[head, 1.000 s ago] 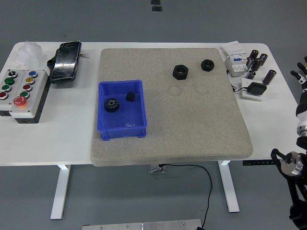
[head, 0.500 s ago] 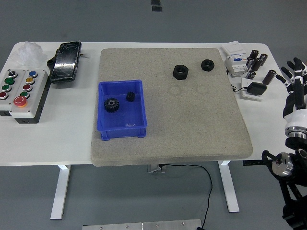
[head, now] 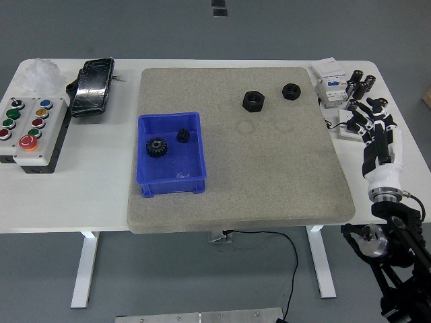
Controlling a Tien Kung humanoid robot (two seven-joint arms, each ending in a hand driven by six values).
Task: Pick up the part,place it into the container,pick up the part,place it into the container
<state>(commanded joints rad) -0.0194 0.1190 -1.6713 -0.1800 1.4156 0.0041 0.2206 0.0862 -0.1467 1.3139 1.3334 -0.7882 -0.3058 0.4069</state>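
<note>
A blue container [head: 199, 153] sits on the left part of the grey mat [head: 269, 175]. It holds a larger black gear [head: 157, 147] and a small black gear [head: 182, 135]. Two black hex nuts lie on the mat's far side: a larger one [head: 253, 101] and a smaller one [head: 291, 90]. My right hand [head: 368, 118] is over the table's right side, fingers spread and empty, to the right of the mat and well away from the nuts. My left hand is out of view.
A button box [head: 27, 129] and a black pouch [head: 91, 86] stand at the left. White electrical modules [head: 329, 84], several small black cylinders [head: 360, 82] and a white plate with a black pad [head: 350, 124] crowd the far right, under my right hand.
My right hand has moved in from the right edge to the left and down, over the table's right side. The nuts, gears and container have not moved.
</note>
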